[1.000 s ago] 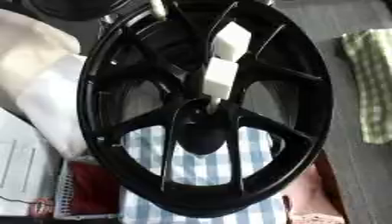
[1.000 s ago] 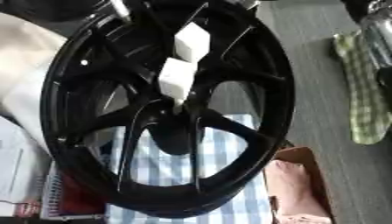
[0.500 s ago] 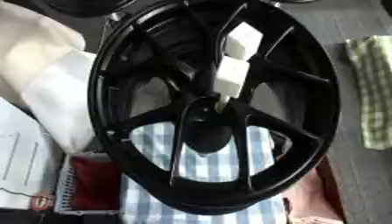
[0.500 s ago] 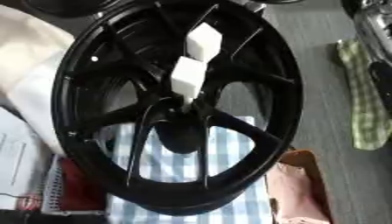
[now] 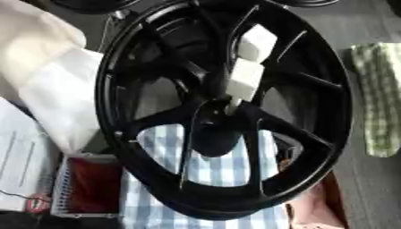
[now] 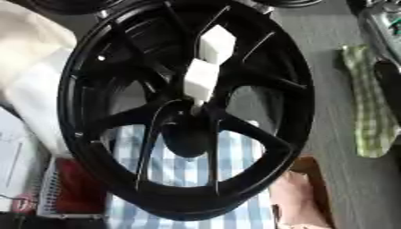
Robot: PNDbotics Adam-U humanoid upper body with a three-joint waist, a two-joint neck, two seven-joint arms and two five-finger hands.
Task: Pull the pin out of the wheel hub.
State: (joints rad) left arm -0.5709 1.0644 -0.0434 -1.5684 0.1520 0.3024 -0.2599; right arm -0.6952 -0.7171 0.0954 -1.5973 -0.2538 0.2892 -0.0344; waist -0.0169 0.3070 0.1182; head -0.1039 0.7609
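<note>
Wheel hub point(image 5: 223, 109) fills frame, white pin point(image 5: 244, 79) at ctr, edges crowded

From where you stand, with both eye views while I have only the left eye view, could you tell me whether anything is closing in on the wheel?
Observer: Yes. The right eye view shows a black and silver shape at the right edge, perhaps the robot's right arm or hand.
Operator: Thank you. Is it touching the wheel?
Observer: No. It is clear of the wheel, and its dark lower part overlaps the green checked cloth.
</note>
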